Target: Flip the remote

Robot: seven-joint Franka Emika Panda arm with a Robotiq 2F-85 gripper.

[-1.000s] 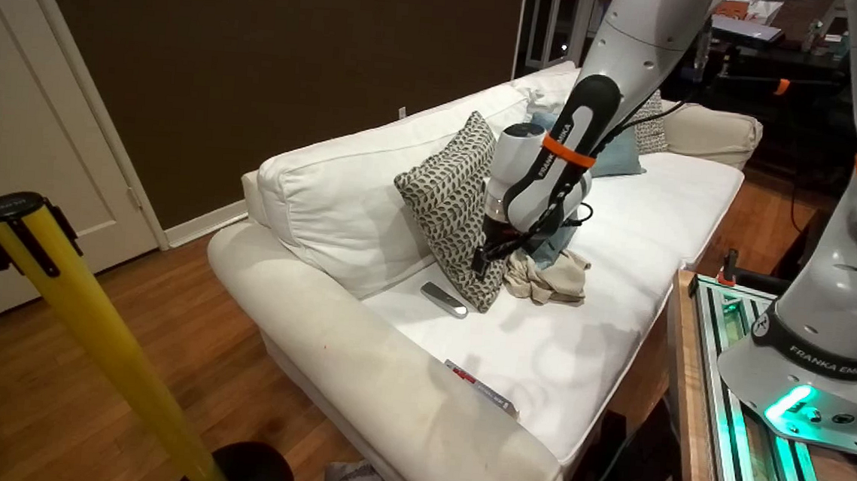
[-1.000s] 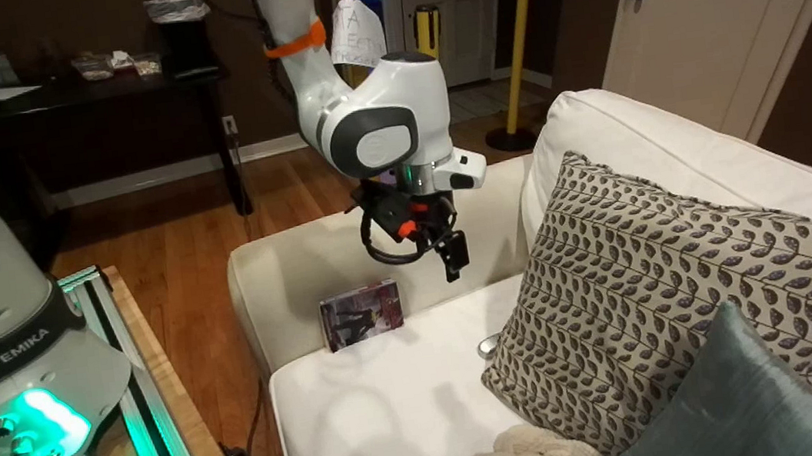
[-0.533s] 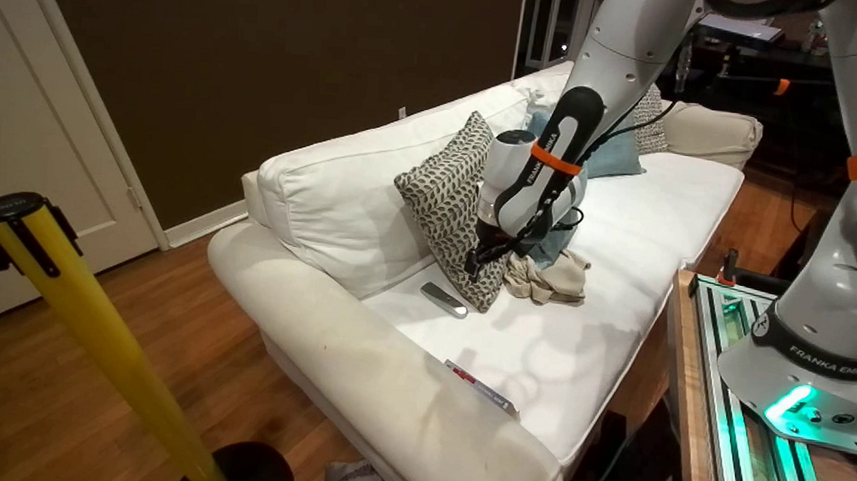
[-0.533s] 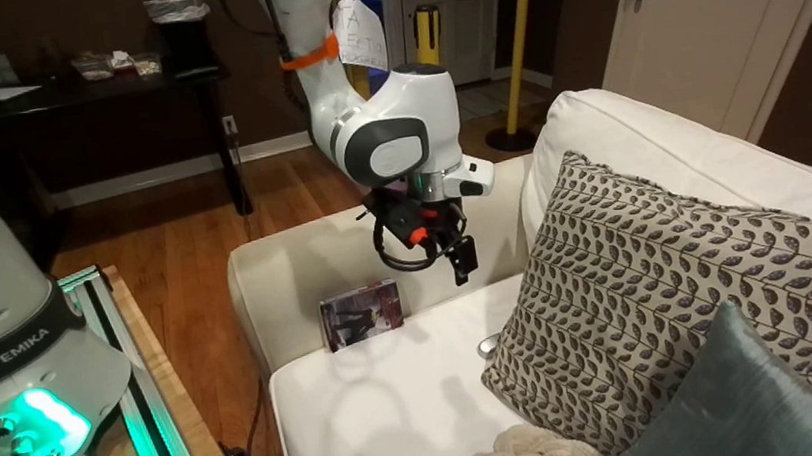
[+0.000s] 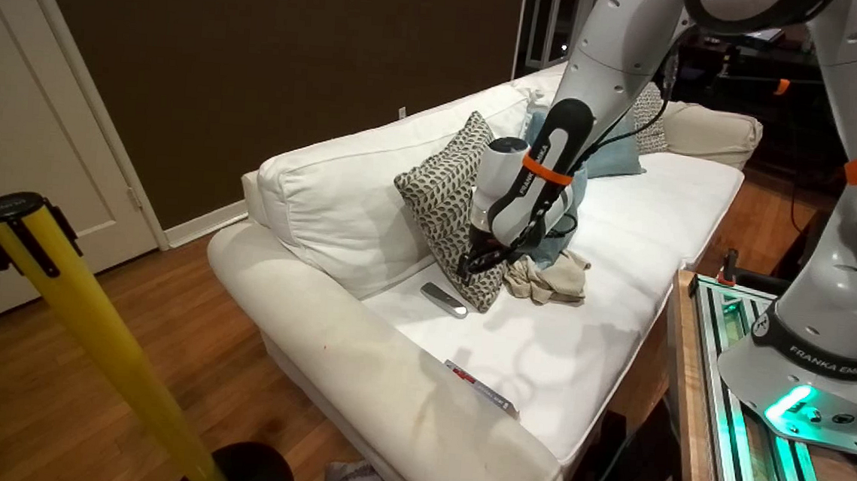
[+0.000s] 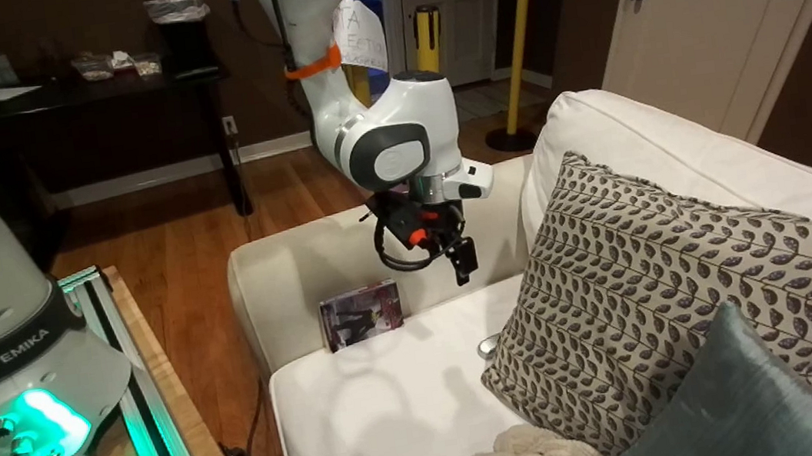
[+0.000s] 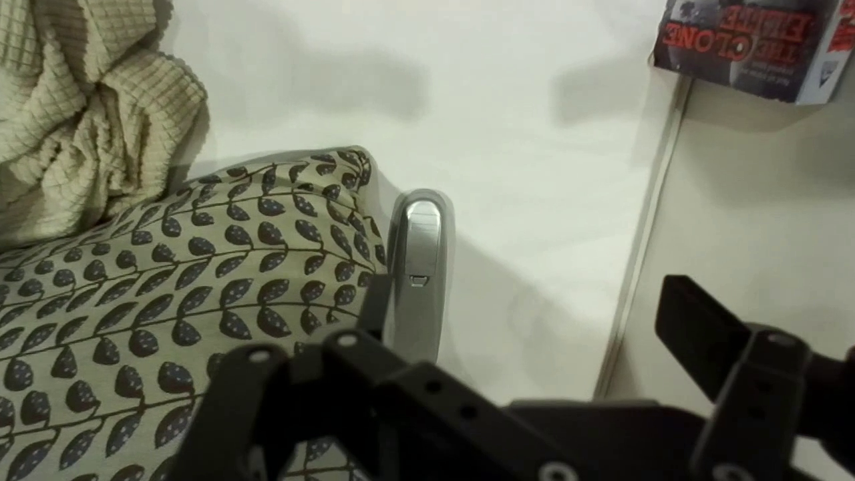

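Apparently pre-grasp: the black two-fingered pincer [image 7: 534,310] hangs spread, empty; next, centre over the slim silver-grey remote [image 7: 421,267], then descend.

remote [image 7: 421,274] finished in smooth, partly glossy plastic | blanket [image 7: 80,133] woven of rough cloth | sofa [image 5: 360,349] covered in matt cloth

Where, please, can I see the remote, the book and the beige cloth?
Remote [image 7: 421,294], in the wrist view: the middle of its grey face.
Book [image 6: 361,316], in an exterior view: its picture side.
Beige cloth [image 5: 550,281], in an exterior view: its crumpled middle.
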